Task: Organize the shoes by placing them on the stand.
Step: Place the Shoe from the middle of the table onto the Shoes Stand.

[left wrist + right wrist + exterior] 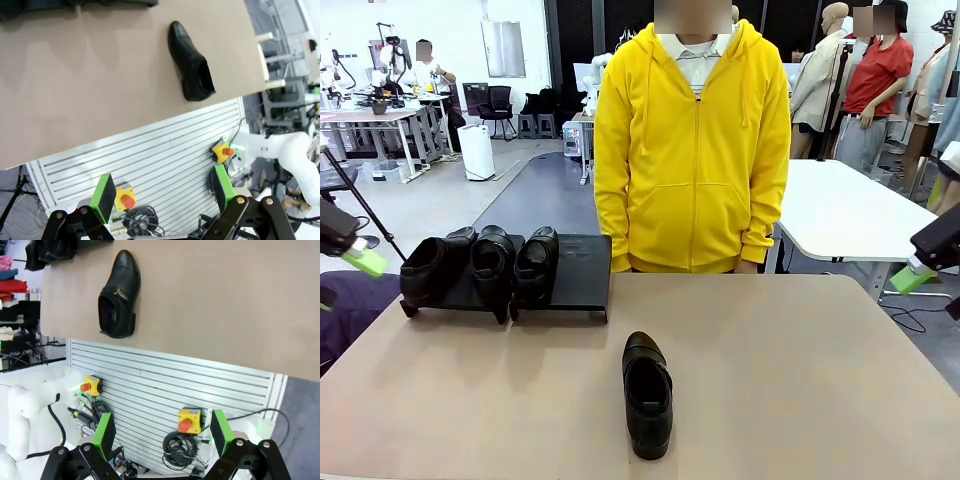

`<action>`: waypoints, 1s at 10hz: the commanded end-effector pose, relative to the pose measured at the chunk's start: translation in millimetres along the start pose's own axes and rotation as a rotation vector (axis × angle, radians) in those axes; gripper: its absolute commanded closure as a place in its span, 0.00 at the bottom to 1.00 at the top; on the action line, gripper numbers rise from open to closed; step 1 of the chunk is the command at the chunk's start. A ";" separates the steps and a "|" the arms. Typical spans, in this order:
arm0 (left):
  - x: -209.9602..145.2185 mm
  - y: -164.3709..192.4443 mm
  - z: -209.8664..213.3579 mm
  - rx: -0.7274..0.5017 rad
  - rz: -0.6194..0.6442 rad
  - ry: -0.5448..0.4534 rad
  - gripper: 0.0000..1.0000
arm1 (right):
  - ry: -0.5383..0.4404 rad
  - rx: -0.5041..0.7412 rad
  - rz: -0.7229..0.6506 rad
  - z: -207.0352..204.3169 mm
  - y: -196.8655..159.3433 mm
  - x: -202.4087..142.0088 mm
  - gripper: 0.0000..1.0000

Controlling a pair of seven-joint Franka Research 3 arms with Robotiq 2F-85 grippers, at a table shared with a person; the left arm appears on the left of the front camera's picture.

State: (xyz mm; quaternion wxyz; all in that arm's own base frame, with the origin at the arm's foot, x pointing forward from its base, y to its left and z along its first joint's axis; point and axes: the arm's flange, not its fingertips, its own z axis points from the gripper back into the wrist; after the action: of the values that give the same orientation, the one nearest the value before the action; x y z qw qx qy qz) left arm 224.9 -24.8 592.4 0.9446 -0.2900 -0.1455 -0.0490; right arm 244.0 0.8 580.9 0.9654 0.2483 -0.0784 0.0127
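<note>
Three black shoes (492, 262) sit side by side on the low black stand (582, 272) at the table's back left; its right end is bare. A fourth shoe (648, 393) lies alone on the tan table near the front middle, toe pointing away from me. That lone shoe (190, 62) also lies in the left wrist view, and as the shoe (119, 295) in the right wrist view. My left gripper (360, 260) hangs off the table's left side, and the left gripper (164, 192) is open with nothing in it. My right gripper (915, 275) hangs off the right side, and the right gripper (162, 432) is open.
A person in a yellow hoodie (692, 140) stands at the table's far edge, arms down. A white table (850, 210) stands behind on the right. Below the near table edge, a white slatted panel (165, 380) carries yellow boxes with red buttons and cables.
</note>
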 end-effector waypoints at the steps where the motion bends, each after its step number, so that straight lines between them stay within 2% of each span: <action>1: -3.9 -55.8 -49.0 0.020 -0.043 0.075 0.00 | 0.004 0.018 0.025 4.5 -2.2 1.1 0.00; 3: -10.9 -121.6 -133.5 0.046 -0.093 0.211 0.00 | 0.004 0.018 0.025 4.5 -2.2 1.1 0.00; 5: -29.7 -153.7 -219.3 0.173 -0.049 0.166 0.00 | 0.004 0.018 0.025 4.5 -2.2 1.1 0.00; 7: -34.9 -178.6 -289.9 0.284 -0.048 0.167 0.00 | 0.004 0.018 0.025 4.5 -2.2 1.1 0.00; 8: -23.2 -180.7 -285.5 0.229 -0.093 0.248 0.00 | 0.004 0.018 0.025 4.5 -2.2 1.1 0.00; 9: -56.6 -170.2 -264.9 0.215 -0.084 0.177 0.00 | 0.004 0.018 0.025 4.5 -2.2 1.1 0.00; 10: -56.6 -170.2 -264.9 0.215 -0.084 0.177 0.00 | 0.004 0.018 0.025 4.5 -2.2 1.1 0.00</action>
State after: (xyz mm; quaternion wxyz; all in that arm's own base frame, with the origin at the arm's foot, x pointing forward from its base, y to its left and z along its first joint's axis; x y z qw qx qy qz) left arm 219.2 -330.3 443.3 0.9775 -0.1679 -0.0677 -0.1083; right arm 243.7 -0.4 581.9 0.9653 0.2484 -0.0789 0.0134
